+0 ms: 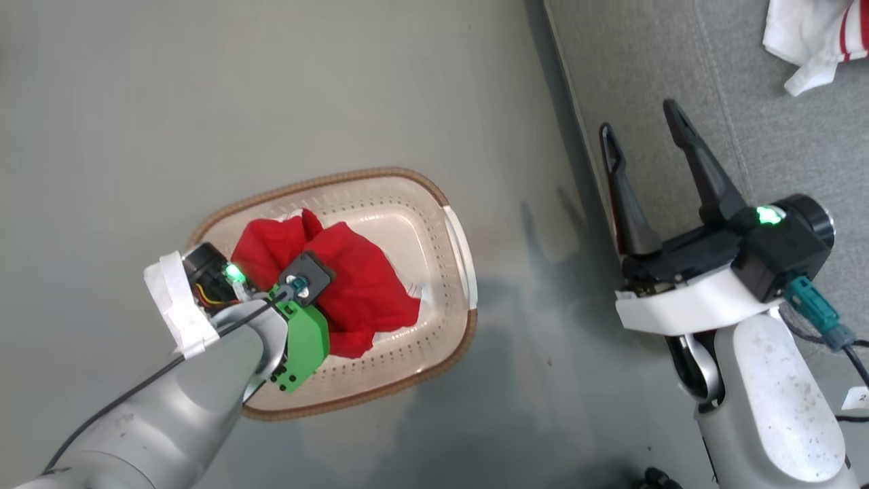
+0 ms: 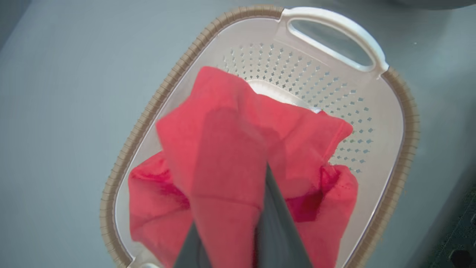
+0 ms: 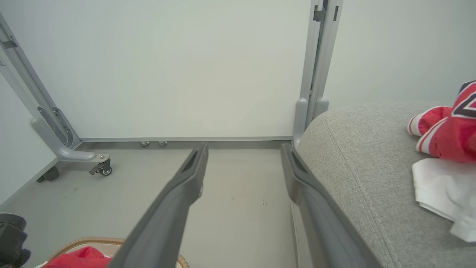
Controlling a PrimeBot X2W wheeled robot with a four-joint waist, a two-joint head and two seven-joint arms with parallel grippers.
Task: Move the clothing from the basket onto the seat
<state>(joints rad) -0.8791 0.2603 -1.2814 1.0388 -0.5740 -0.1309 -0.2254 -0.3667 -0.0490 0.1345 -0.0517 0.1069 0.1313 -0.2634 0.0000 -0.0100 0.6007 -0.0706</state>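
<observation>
The cream basket with a brown rim stands on the grey floor, with a red garment bunched inside it. My left gripper reaches down into the basket and is shut on the red garment, which rises in a peak over its fingers. My right gripper hangs open and empty over the left edge of the grey seat. In the right wrist view this gripper is beside the seat, where a red jersey with white trim lies.
A white cloth lies on the seat under the jersey; in the head view the white cloth has red stripes. A white partition on a wheeled grey frame stands beyond the floor, its post by the seat's corner.
</observation>
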